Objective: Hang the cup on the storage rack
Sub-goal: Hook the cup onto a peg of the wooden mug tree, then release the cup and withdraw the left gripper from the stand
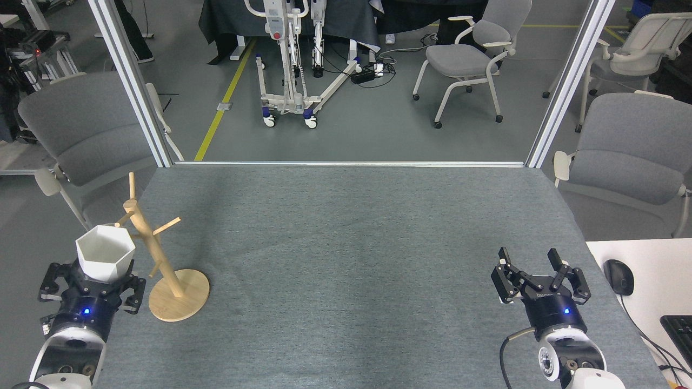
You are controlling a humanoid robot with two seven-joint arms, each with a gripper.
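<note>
On grey felt tabletop [346, 243]: left fingers [97, 281] pinching cup [105, 252], right fingers [556, 259] spread.

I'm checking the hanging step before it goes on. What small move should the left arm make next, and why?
Probably ease the left gripper a little further right, toward the storage rack. It holds the cup upright beside the post, overlapping a left-hand peg in this view; the handle isn't visible, so no peg is shown through it yet.

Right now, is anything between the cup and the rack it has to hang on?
Nothing visible. The cup, held in the left gripper, sits right beside the rack, overlapping its left pegs in this view.
</note>
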